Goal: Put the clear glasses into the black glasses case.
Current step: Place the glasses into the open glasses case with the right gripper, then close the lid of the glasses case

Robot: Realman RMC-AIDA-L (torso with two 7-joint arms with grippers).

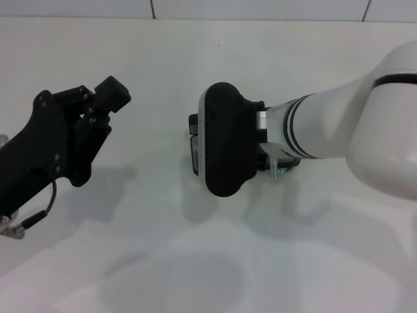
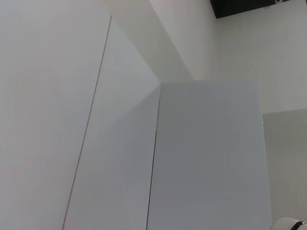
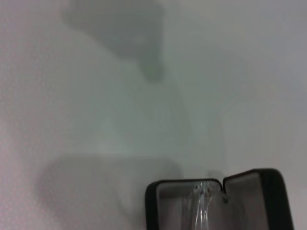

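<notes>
The black glasses case [image 3: 261, 191] lies open on the white table, showing its grey lining in the right wrist view. The clear glasses [image 3: 201, 206] rest inside it, a thin transparent part catching the light. In the head view only a sliver of the case [image 1: 193, 149] shows, at the left edge of my right gripper [image 1: 221, 140], which hangs directly over it at the table's centre and hides the rest. My left gripper [image 1: 98, 107] is held up at the left, well apart from the case.
The white table [image 1: 143, 248] stretches around the case, with a tiled wall edge [image 1: 260, 10] at the back. The left wrist view shows mostly pale wall panels [image 2: 206, 158].
</notes>
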